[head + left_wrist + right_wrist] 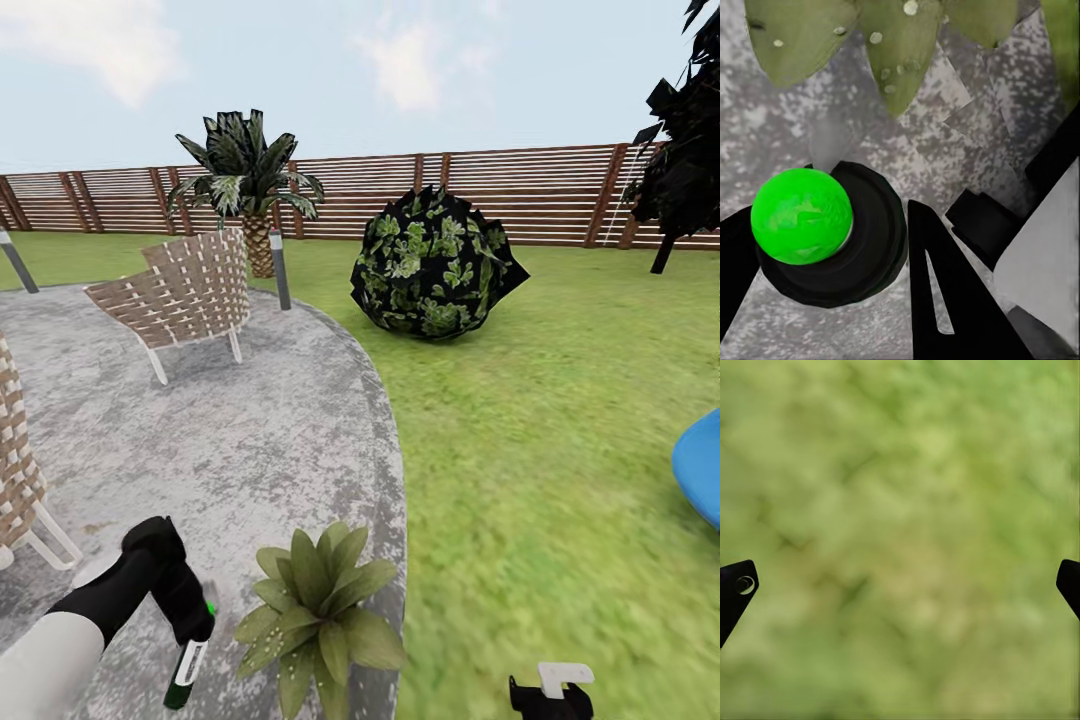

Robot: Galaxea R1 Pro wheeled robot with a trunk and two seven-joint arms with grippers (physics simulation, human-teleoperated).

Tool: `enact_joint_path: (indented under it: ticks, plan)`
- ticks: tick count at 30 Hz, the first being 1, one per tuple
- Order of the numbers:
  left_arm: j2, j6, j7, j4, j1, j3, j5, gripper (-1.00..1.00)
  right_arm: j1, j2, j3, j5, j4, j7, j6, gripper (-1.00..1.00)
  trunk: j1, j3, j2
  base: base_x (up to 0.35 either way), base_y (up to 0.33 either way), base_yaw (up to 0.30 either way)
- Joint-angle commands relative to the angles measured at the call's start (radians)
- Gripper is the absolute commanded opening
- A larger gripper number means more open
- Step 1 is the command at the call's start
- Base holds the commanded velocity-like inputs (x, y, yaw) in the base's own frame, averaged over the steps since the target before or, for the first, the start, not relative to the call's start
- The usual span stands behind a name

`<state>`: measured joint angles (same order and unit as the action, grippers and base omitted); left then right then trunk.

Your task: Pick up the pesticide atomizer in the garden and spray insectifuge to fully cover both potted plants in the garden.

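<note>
Here, left gripper (190, 625) clamped on pesticide atomizer (187, 670), bottle hanging just beside potted plant (318, 615) at patio (230, 440) edge, right gripper (900, 585) jaws spread wide over lawn (540, 400).

Left gripper (190, 625) at seven o'clock grips pesticide atomizer (187, 672), bottle down, just beside potted plant (318, 610) at six o'clock on patio (250, 440). Round bush (432, 265) at centre; fence (520, 190) behind.
</note>
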<state>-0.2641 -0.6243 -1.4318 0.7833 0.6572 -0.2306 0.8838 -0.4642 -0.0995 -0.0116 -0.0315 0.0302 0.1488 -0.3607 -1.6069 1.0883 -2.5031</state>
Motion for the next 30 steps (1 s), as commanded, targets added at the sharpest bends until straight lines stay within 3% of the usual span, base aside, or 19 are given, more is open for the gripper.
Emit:
enact_joint_path:
  ticks: [1, 6, 9, 13, 21, 30]
  plan:
    - [-0.001, -0.011, -0.018, 0.001, 0.015, -0.011, 0.004, -1.00, -0.001, 0.000, -0.001, -0.004, -0.001, 0.003, -0.003, 1.00, 0.000, 0.001, 0.000, 0.000, 0.000, 0.000]
    - [-0.008, -0.012, -0.039, -0.001, 0.037, -0.026, 0.006, -1.00, -0.001, 0.001, -0.001, -0.004, 0.000, 0.003, -0.003, 1.00, 0.000, 0.001, 0.000, -0.065, -0.029, 0.000]
    - [0.002, -0.022, -0.042, -0.001, 0.044, -0.026, 0.004, -1.00, -0.001, 0.003, -0.001, -0.003, 0.000, 0.003, -0.003, 1.00, 0.000, 0.001, 0.000, -0.210, -0.152, 0.174]
    - [0.004, -0.026, -0.042, -0.001, 0.047, -0.025, 0.003, -1.00, -0.001, 0.003, -0.001, -0.003, 0.000, 0.003, -0.003, 1.00, 0.000, 0.001, 0.000, -0.036, -0.244, 0.223]
    - [0.006, -0.027, -0.042, -0.001, 0.048, -0.023, 0.003, -1.00, -0.001, 0.003, -0.001, -0.003, 0.000, 0.003, -0.003, 1.00, 0.000, 0.001, 0.000, -0.013, -0.271, 0.019]
    - [0.004, -0.028, -0.041, -0.005, 0.047, -0.020, 0.003, -1.00, -0.001, 0.003, -0.001, -0.003, 0.000, 0.003, -0.003, 1.00, 0.000, 0.001, 0.000, -0.230, -0.212, 0.141]
